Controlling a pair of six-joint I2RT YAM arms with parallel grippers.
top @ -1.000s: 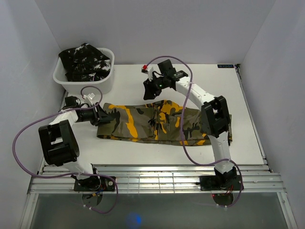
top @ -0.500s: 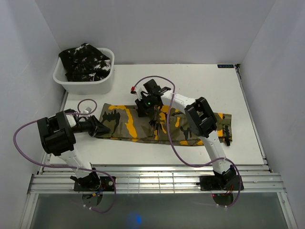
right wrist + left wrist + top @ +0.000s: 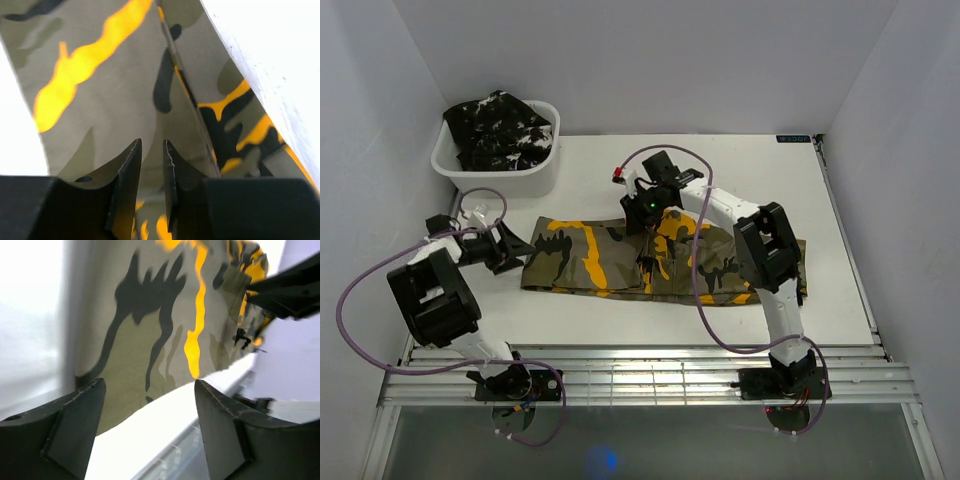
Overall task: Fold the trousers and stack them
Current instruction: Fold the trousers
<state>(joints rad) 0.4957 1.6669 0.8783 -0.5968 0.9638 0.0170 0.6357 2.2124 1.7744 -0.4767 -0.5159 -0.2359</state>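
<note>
"Black jaws on the left tool (image 3: 149, 410) stand wide, with nothing in them. The olive trousers (image 3: 620, 262) start just at its three o'clock."
"And the right tool (image 3: 150, 150)?"
"Narrow, over the cloth's twelve-o'clock edge near the middle. I can't see anything pinched."
"Long axis?"
"Nine to three across the counter (image 3: 750, 170). The left arm's nearer the nine-o'clock end, so I'd guess it takes that."

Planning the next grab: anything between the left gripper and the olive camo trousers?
Only bare white table: the left wrist view shows it between the left gripper and the olive trousers. The top view agrees.
</note>
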